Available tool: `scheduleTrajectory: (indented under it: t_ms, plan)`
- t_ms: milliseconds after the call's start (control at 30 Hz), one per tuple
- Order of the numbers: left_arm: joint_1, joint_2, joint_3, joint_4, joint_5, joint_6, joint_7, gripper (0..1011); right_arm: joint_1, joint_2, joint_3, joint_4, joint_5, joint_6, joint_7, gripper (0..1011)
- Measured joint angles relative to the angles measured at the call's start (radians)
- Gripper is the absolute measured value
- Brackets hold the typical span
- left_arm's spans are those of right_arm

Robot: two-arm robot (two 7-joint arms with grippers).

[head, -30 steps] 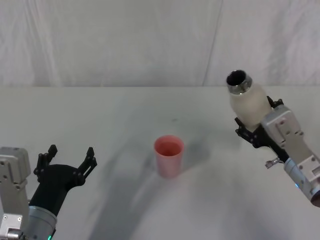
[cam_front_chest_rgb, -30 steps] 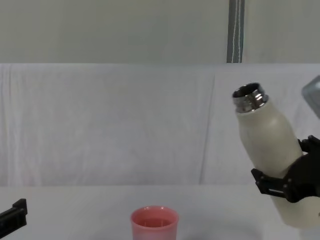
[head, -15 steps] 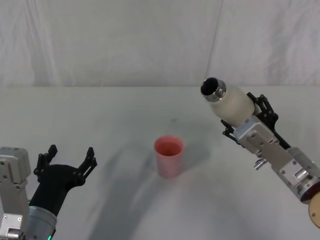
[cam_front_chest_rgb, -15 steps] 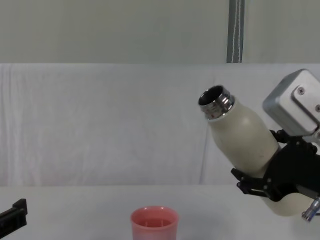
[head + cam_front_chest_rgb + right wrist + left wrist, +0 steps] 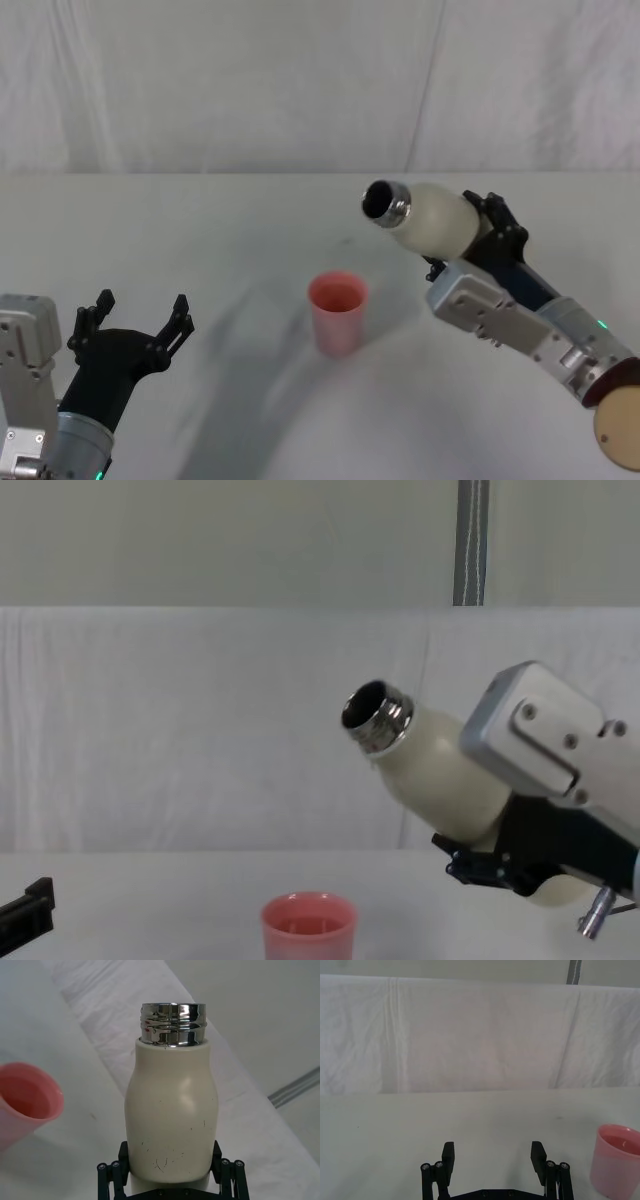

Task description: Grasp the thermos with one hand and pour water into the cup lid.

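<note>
My right gripper (image 5: 470,235) is shut on the cream-white thermos (image 5: 425,217), held in the air and tilted steeply left. Its open steel neck (image 5: 375,716) points toward the pink cup lid (image 5: 338,310), up and to the right of it. The cup lid (image 5: 308,927) stands upright on the white table. In the right wrist view the black fingers (image 5: 111,1176) clamp the lower body of the thermos (image 5: 171,1115), with the cup lid (image 5: 25,1100) off to one side. My left gripper (image 5: 135,320) rests open near the table's front left, empty.
The white table (image 5: 230,230) runs back to a hanging white cloth backdrop (image 5: 300,80). A grey pole (image 5: 470,540) stands behind the backdrop. The open left gripper (image 5: 492,1160) faces across the table with the cup lid (image 5: 615,1160) at its side.
The right arm has swung the thermos left toward the cup lid and tipped it from clearly tilted to more steeply tilted. The left gripper and the cup lid have not moved.
</note>
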Motion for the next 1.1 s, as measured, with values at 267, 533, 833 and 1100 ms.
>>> scheduleTrajectory:
  t_ms: [267,533,833,1100]
  plan:
    - [0.0,0.0,0.0,0.0,0.0,0.0,0.0,1001,0.024,0.004,-0.042,0.029,-0.064,0.007,-0.003,950]
    - [0.0,0.0,0.0,0.0,0.0,0.0,0.0,1001,0.036,0.004,-0.057,0.05,-0.083,0.01,-0.006,950]
    - [0.0,0.0,0.0,0.0,0.0,0.0,0.0,1001,0.052,0.017,-0.088,0.075,-0.151,0.025,-0.023,950]
    - [0.0,0.0,0.0,0.0,0.0,0.0,0.0,1001,0.063,0.027,-0.11,0.091,-0.206,0.04,-0.042,950]
